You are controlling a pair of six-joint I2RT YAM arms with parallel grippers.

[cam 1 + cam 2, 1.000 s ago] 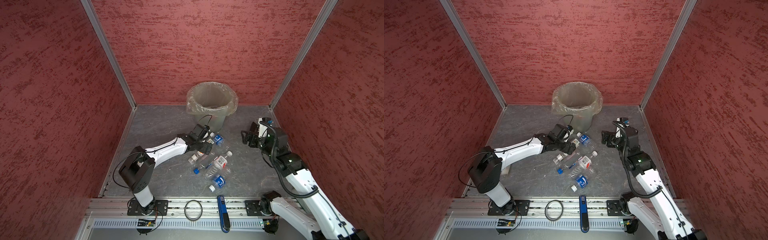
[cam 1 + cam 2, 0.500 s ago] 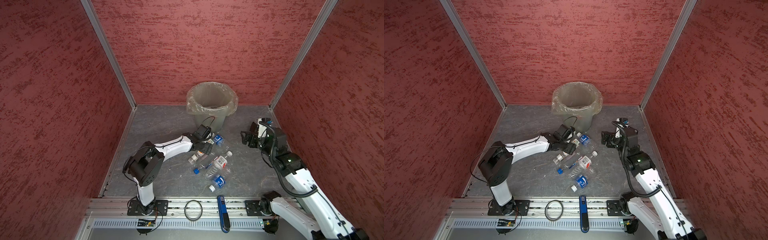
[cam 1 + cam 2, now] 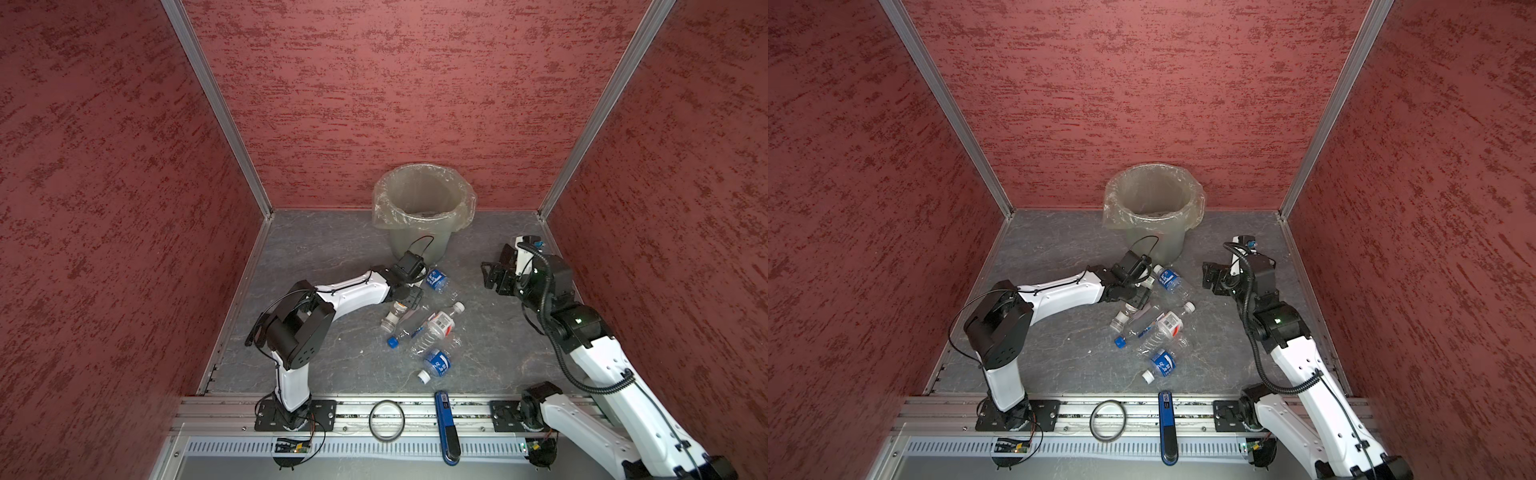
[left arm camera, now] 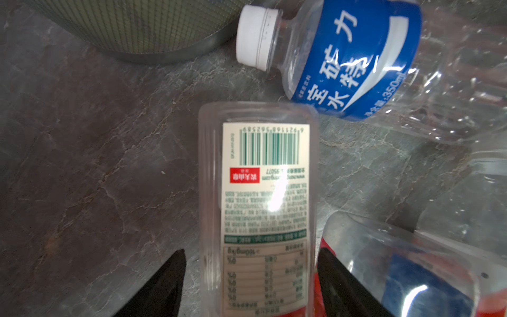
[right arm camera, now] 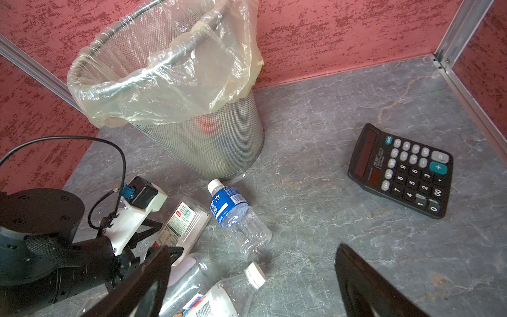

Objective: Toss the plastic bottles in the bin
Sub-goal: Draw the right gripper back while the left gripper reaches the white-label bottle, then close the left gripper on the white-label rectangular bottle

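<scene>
- Five bottles or so can be counted on the grey floor, all lying on their sides in a bunch just in front of the bin (image 3: pixel 415 243). What's already inside it can't be made out.
- Furthest left, the left gripper (image 4: pixel 251 251) is set astride the flat-sided bottle (image 4: pixel 264 175) with the barcode label. One finger looks pressed to its side and a sliver of floor shows by the other, so a proper grip can't be called.
- That bottle looks empty, so it's probably light, thin-walled and a bit slick. The flat sides across the label seem the place to be squeezed, and gently.
- Next over, the blue-label bottle (image 3: pixel 438 280) is lying with its white cap towards the bin's foot. It's round and will likely roll, so the stiffer neck or label band is suggested.
- Nearer the front, a blue-capped bottle (image 3: pixel 391 342), a red-and-white one (image 3: pixel 442 322) and a second blue one (image 3: pixel 437 365) are heaped together.
- Far right, the right gripper (image 5: pixel 252 247) is held wide with nothing in it. The calculator (image 5: pixel 400 170) should be left alone.
</scene>
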